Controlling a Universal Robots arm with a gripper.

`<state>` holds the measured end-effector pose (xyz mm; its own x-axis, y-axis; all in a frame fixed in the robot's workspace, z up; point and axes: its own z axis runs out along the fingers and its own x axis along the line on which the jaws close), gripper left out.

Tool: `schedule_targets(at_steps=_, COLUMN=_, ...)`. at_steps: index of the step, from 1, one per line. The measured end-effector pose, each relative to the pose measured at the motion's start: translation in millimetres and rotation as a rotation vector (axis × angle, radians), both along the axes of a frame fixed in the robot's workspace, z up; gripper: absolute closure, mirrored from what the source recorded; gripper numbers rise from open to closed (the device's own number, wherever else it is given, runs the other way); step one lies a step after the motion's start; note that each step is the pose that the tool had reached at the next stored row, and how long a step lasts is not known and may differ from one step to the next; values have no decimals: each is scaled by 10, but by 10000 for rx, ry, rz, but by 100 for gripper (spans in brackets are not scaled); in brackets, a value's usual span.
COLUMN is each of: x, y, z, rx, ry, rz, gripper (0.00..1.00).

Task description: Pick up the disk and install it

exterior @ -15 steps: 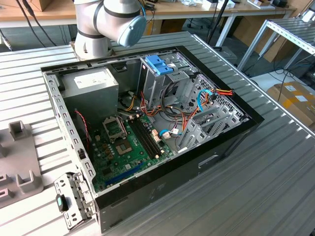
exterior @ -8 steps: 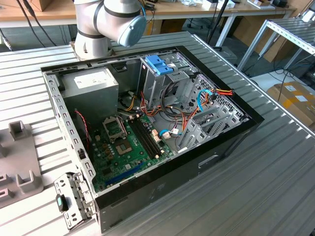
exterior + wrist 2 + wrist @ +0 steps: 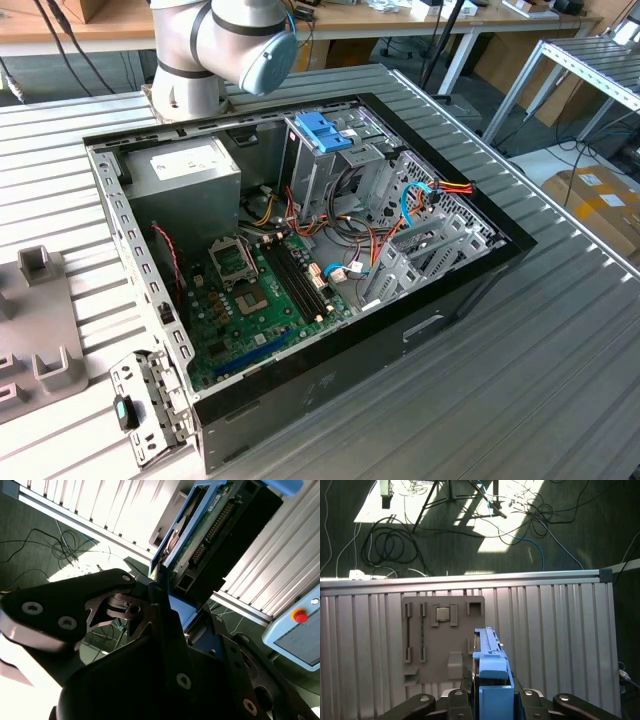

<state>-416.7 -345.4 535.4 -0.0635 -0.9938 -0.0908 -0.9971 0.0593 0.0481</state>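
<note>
The disk [image 3: 215, 527] is a dark drive in a bright blue carrier, and my gripper [image 3: 167, 605] is shut on its near end. Its circuit-board side and connector pins face the camera in the second wrist view. In the first wrist view the disk [image 3: 490, 665] stands edge-on between the black fingers [image 3: 465, 700], held high above the slatted table [image 3: 555, 640]. The exterior view shows the open computer case [image 3: 470, 290] with its motherboard [image 3: 255, 300] and metal drive cages [image 3: 400, 245], and the arm's base [image 3: 215, 50] behind the case.
A blue handle [image 3: 325, 130] tops the upright cage in the case. A grey fixture tray [image 3: 442, 635] with small parts lies on the table below the disk; the same tray [image 3: 40, 320] is at the exterior view's left. A pendant with a red button [image 3: 299, 616] and floor cables [image 3: 390, 545] lie beyond the table.
</note>
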Motion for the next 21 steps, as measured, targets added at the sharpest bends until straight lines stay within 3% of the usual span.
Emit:
schedule_targets(at_steps=11, x=20, y=-35, z=-11, rx=0, ry=-1, rz=0, gripper=63)
schedule_targets(at_steps=21, x=24, y=-168, z=-14, rx=0, ry=0, rz=0, gripper=63)
